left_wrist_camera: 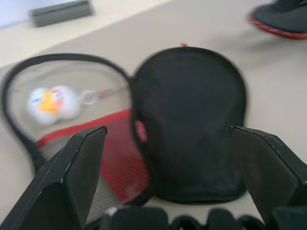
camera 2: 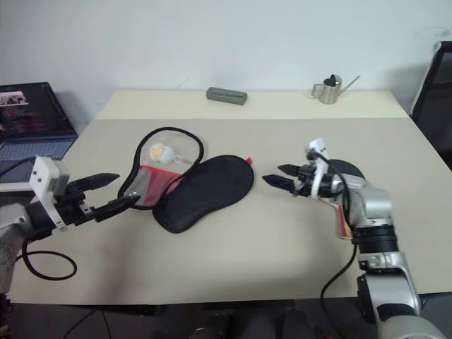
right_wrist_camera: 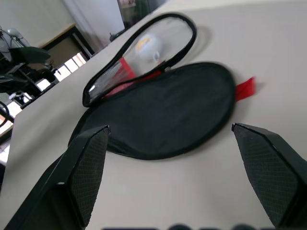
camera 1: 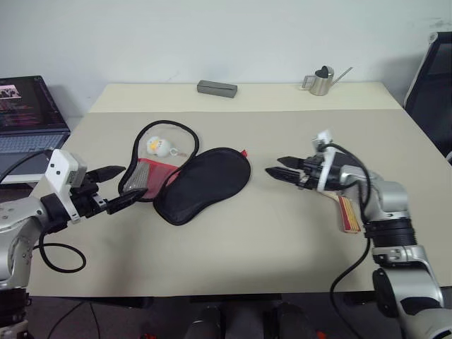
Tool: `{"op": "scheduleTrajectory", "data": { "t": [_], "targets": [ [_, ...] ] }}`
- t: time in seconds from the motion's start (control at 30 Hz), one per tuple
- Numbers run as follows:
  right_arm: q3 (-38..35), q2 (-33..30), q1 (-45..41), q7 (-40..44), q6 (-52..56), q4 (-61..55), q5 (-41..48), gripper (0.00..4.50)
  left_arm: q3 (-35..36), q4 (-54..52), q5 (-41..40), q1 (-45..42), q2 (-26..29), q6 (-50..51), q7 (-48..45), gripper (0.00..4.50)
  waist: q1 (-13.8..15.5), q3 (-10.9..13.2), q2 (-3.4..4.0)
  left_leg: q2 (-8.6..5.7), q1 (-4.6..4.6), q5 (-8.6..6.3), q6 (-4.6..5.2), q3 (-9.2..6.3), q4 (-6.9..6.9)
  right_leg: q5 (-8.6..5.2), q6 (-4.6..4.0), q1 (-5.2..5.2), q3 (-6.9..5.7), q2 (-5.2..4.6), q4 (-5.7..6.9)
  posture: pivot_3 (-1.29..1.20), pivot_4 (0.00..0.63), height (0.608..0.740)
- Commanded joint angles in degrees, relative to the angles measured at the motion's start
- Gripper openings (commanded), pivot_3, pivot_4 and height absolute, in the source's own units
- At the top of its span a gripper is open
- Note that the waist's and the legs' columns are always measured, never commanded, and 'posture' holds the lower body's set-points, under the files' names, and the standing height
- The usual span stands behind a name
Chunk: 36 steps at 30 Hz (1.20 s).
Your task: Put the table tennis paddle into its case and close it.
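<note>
Both end effectors, left [camera 1: 119,187] and right [camera 1: 284,171], hang released beside the unzipped case [camera 1: 191,180]; the table tennis paddle [camera 2: 345,185] lies outside on the surface [camera 1: 247,261], nothing packed yet.

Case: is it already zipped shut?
No, the case lies unzipped and folded open on the table, its mesh half spread beside the black half.

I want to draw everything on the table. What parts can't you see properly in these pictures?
- The table tennis paddle: the right hand and its arm cover most of it in both eye views, leaving a bit of black blade and some striped handle.
- The small ball by the open case: blurred in the left wrist view, so its markings are unclear.
- The laptop: cut off by the picture's edge.
</note>
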Motion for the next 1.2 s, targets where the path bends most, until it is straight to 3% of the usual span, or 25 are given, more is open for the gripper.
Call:
{"op": "scheduleTrajectory", "data": {
  "t": [0.03, 0.23, 0.53, 0.9, 1.2],
  "targets": [
    [1.54, 2.13, -3.57, -4.56, -0.96, 0.57, -2.62, 4.46, -0.26, 1.57, -0.82, -1.55, 2.04, -0.41, -3.33, 4.50, 0.00, 0.00, 0.00, 0.00, 0.00, 0.00, 0.00, 0.00, 0.00, 0.00, 0.00, -0.01, 0.00, 0.00, 0.00, 0.00, 0.150, 0.740],
    [3.91, 7.54, -8.02, -11.44, 1.91, 5.56, -5.87, 4.46, -0.65, 4.75, -0.78, -4.13, 2.18, -0.67, -5.49, 4.50, -0.16, -0.01, -0.02, 0.00, 0.00, 0.00, 0.00, 0.03, 0.00, 0.01, -0.01, -0.09, 0.04, 0.03, 0.14, 0.00, 0.150, 0.740],
    [5.99, 10.78, -10.21, -15.36, -3.39, 14.02, -11.26, 4.46, 1.12, 1.93, -4.06, -4.77, 1.99, 1.74, -5.76, 4.50, -0.46, -0.02, -0.03, -0.01, 0.04, 0.00, 0.00, 0.05, 0.03, 0.00, -0.02, -0.15, 0.12, 0.03, 0.36, 0.00, 0.150, 0.740],
    [5.91, 16.54, -14.84, -18.97, -10.62, 27.93, -15.93, 4.46, 7.84, -2.62, -7.02, 3.18, 3.98, 3.84, -7.60, 4.50, -2.05, -0.07, -0.11, 0.07, 0.16, 0.00, -0.01, 0.57, 0.01, 0.03, -0.07, -0.52, 0.93, 0.33, 0.67, 0.00, 0.150, 0.740],
    [6.29, 20.99, -18.34, -19.09, -15.65, 35.52, -18.35, 4.46, 11.05, -5.74, -8.20, 8.12, 3.24, 4.48, -6.23, 4.50, -2.65, -0.13, -0.22, 0.99, 0.33, -0.02, -0.05, 1.14, -0.03, 0.32, -0.54, -0.62, 1.19, 1.03, 0.65, 0.00, 0.150, 0.740]
  ]
}}
